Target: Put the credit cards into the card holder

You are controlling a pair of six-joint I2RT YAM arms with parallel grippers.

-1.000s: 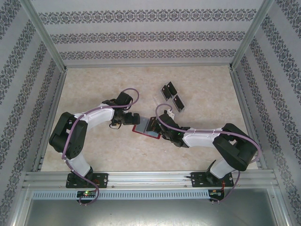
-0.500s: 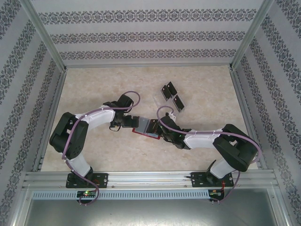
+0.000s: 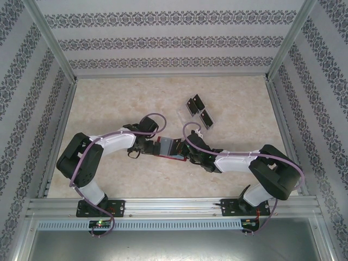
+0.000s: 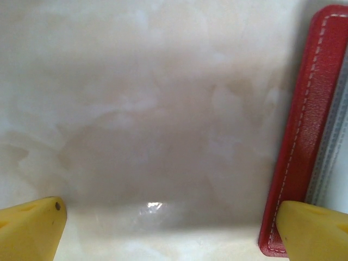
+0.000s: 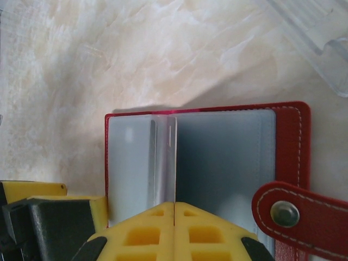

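The red card holder lies open on the table, grey pockets up, its snap tab at the right. My right gripper is shut, pinching a thin grey pocket leaf that stands up from the holder's middle. My left gripper is open, low over bare table at the holder's left edge, with one yellow fingertip over the red cover. Three black credit cards stand farther back in a clear rack.
The clear plastic rack sits just behind the holder, and its corner is close to the right gripper. The left gripper's yellow finger is beside the holder's left side. Patterned walls and metal rails bound the table.
My left gripper has moved a little toward me, along the card holder's left edge. The right gripper has stayed shut on the pocket leaf.
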